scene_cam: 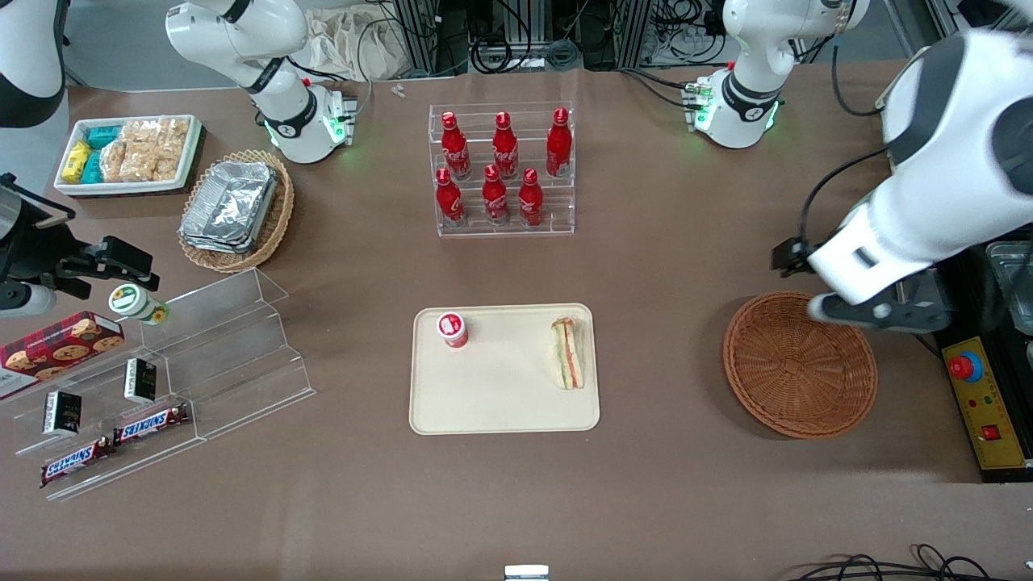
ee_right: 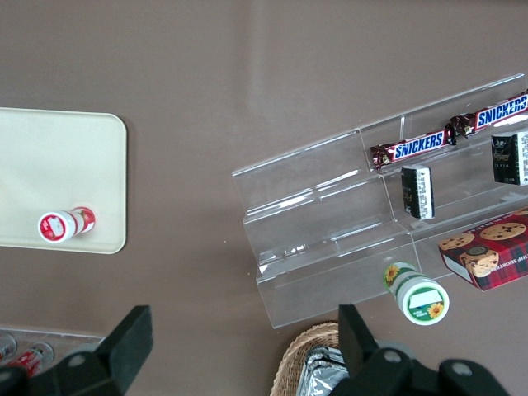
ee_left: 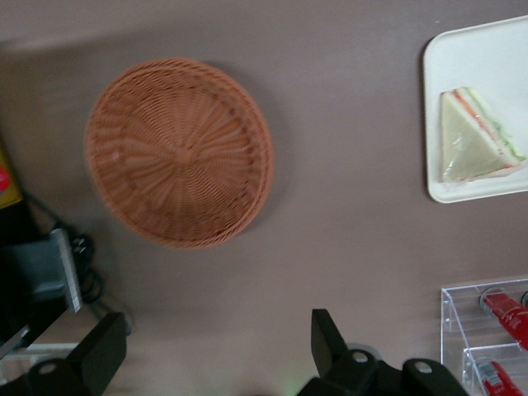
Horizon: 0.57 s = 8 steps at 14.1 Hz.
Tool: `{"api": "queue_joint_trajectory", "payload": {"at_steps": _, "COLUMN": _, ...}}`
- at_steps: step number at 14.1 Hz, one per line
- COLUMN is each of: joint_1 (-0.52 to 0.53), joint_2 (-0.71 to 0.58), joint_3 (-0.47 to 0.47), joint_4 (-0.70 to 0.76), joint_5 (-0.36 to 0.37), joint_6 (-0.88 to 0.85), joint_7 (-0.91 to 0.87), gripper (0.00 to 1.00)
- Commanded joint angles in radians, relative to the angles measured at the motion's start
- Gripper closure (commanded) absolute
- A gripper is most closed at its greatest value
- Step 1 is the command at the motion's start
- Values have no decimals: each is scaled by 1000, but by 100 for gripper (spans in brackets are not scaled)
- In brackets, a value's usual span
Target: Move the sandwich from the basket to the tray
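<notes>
The tray [scene_cam: 504, 403] lay well away from the gripper [ee_left: 216, 346], toward the parked arm's end of the table. The basket [scene_cam: 799, 375], with nothing in it, sat below the gripper. The gripper hung above the table with its fingers [ee_left: 330, 334] spread apart, grasping nothing. The sandwich [scene_cam: 567, 353] rested on the tray at its edge nearest the gripper.

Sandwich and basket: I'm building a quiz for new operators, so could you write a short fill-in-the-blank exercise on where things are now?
1. The sandwich lies on the ____.
2. The basket holds ____.
3. The gripper hangs above the table beside the basket, its fingers ____.
4. On the tray, a small red and white ____ shares the space with the sandwich.

Missing words: tray; nothing; open; bottle
</notes>
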Motion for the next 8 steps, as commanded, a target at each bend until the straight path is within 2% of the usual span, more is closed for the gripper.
{"api": "queue_joint_trajectory", "payload": {"at_steps": 1, "joint_1": 38, "joint_2": -57, "joint_3": -7, "joint_4": -27, "joint_5": 14, "joint_6": -27, "joint_7": 9, "gripper": 1}}
{"api": "queue_joint_trajectory", "payload": {"at_steps": 8, "joint_1": 61, "joint_2": -62, "joint_3": 19, "joint_4": -22, "joint_5": 22, "joint_6": -21, "joint_7": -3, "gripper": 0}}
